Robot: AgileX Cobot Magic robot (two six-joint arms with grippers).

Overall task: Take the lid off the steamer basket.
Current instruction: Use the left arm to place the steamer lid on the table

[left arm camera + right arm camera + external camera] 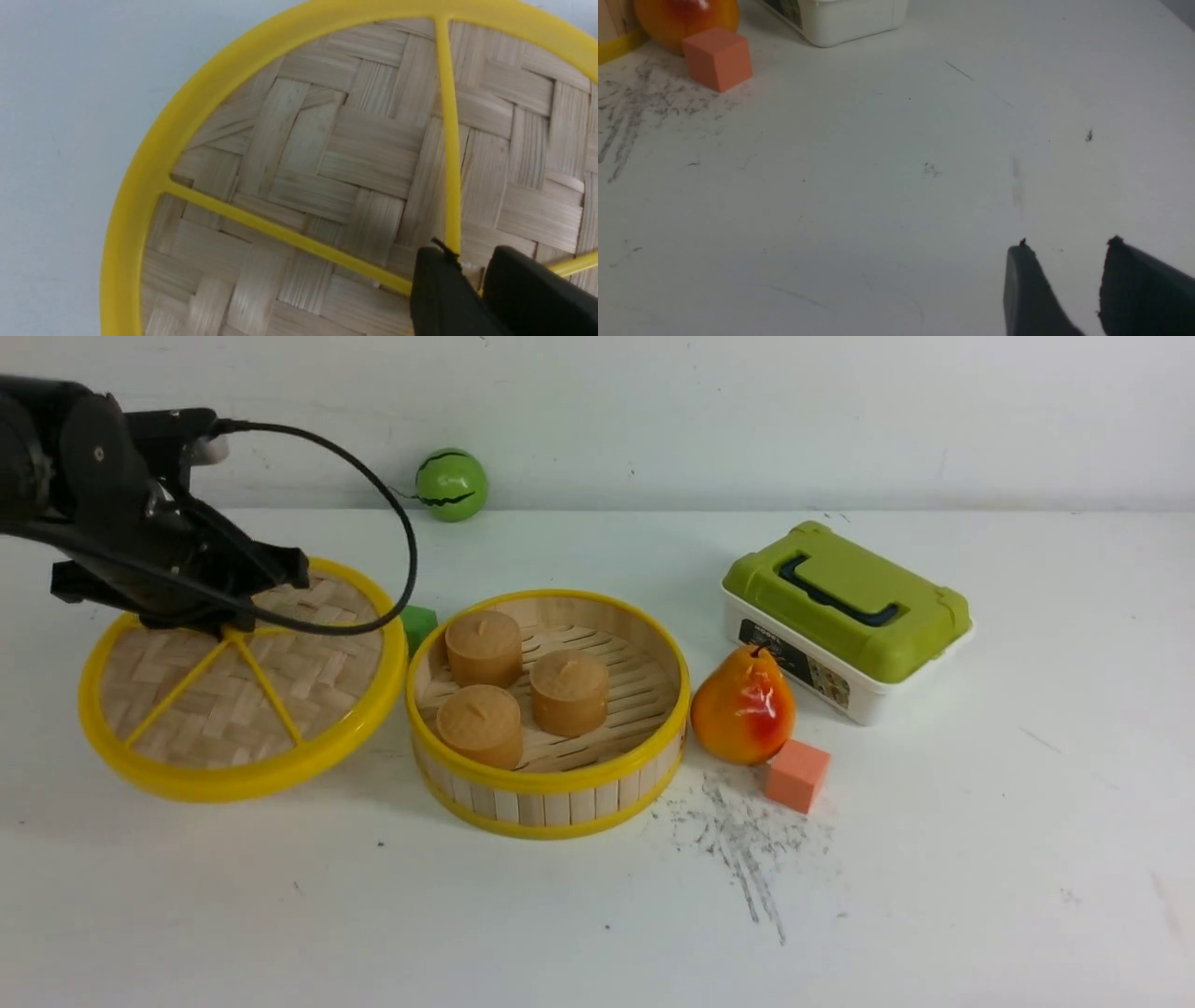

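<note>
Lid (245, 695) in the front view hangs tilted from the left jaws, off the open steamer basket (560, 803) and just to its left. I judge the step in hand is to lower it level onto the counter (597, 915), clear of the basket's rim, and let go only once it rests flat. The left wrist view shows those jaws nearly closed, pinching where the yellow spokes (448, 140) meet; in the right wrist view the right jaws stand apart, empty, above the counter.

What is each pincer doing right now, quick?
Left pincer: closed on the lid, at its centre.
Right pincer: open, holding nothing.
</note>
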